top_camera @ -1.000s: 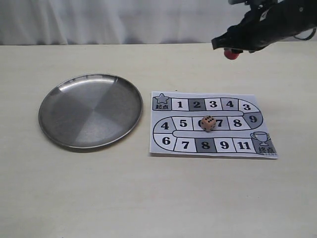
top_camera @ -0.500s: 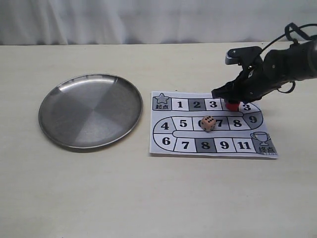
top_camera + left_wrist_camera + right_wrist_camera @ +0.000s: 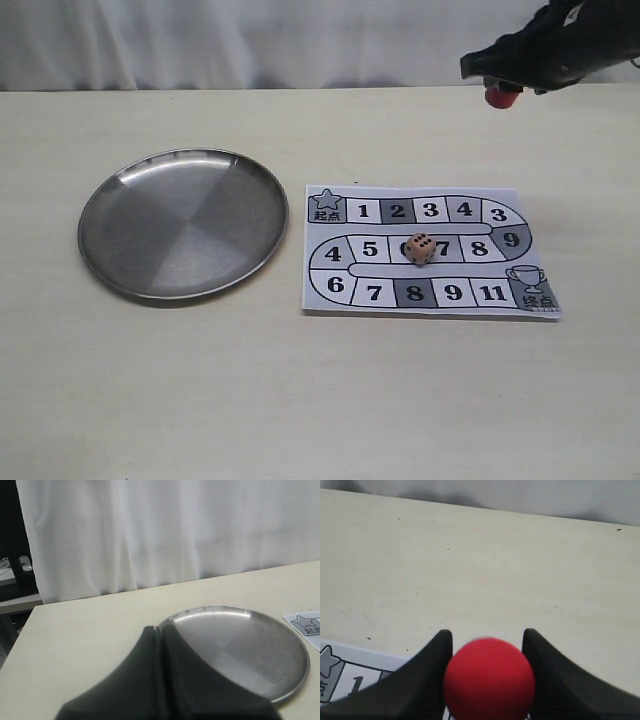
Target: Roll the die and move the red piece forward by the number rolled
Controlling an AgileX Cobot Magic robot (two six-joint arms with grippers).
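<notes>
The pale wooden die (image 3: 420, 248) lies on the paper game board (image 3: 430, 252), over the middle row's square 6, several black pips showing on top. High at the back right, above the table and beyond the board, my right gripper (image 3: 500, 88) is shut on the red piece (image 3: 500, 97). The right wrist view shows the red piece (image 3: 489, 679) squeezed between both black fingers (image 3: 434, 666). My left gripper (image 3: 160, 630) is shut with nothing in it, near the steel plate (image 3: 250, 650); it does not show in the exterior view.
A round steel plate (image 3: 183, 222) lies left of the board. The board's corner with the star start square (image 3: 326, 666) shows at the lower left of the right wrist view. A white curtain (image 3: 250, 40) closes off the table's far edge.
Half a second ago the right gripper held the red piece high up beyond the board; it has since moved slightly up and to the right with the piece. The die has not moved.
</notes>
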